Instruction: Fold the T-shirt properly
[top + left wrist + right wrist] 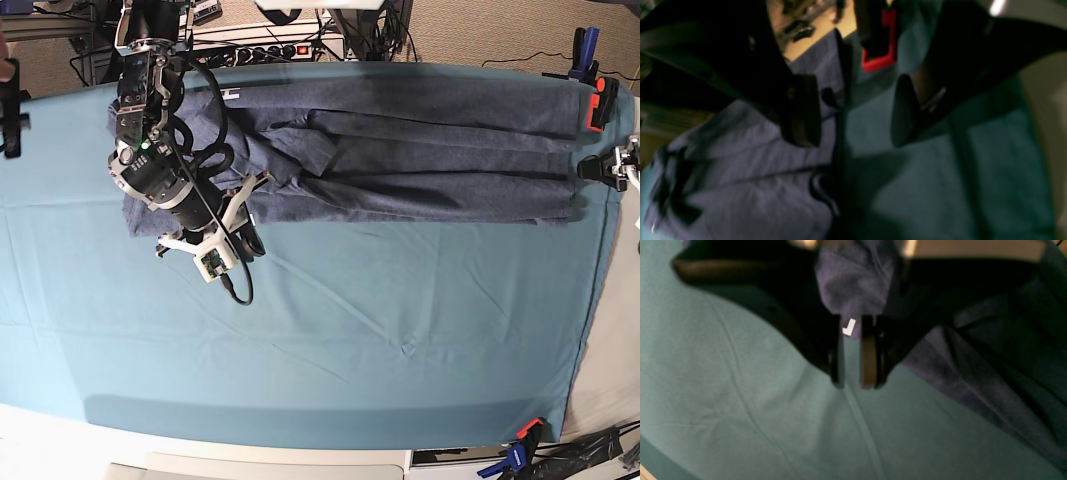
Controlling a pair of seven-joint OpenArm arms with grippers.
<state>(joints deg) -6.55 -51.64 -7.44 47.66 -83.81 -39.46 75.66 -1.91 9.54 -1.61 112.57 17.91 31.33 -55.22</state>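
Observation:
The blue-grey T-shirt lies in a long, creased band across the far side of the table. My right gripper is at the band's near left corner. In the right wrist view the right gripper stands nearly shut, with T-shirt fabric visible below, beyond the empty fingers; a scrap of white lettering shows there. My left gripper is at the band's right end. In its wrist view the left gripper is open, straddling the T-shirt edge, one finger over the fabric.
A teal table cloth covers the table. A red clamp and a blue one hold its far right corner; another clamp sits at the near right. Cables and a power strip lie beyond the far edge.

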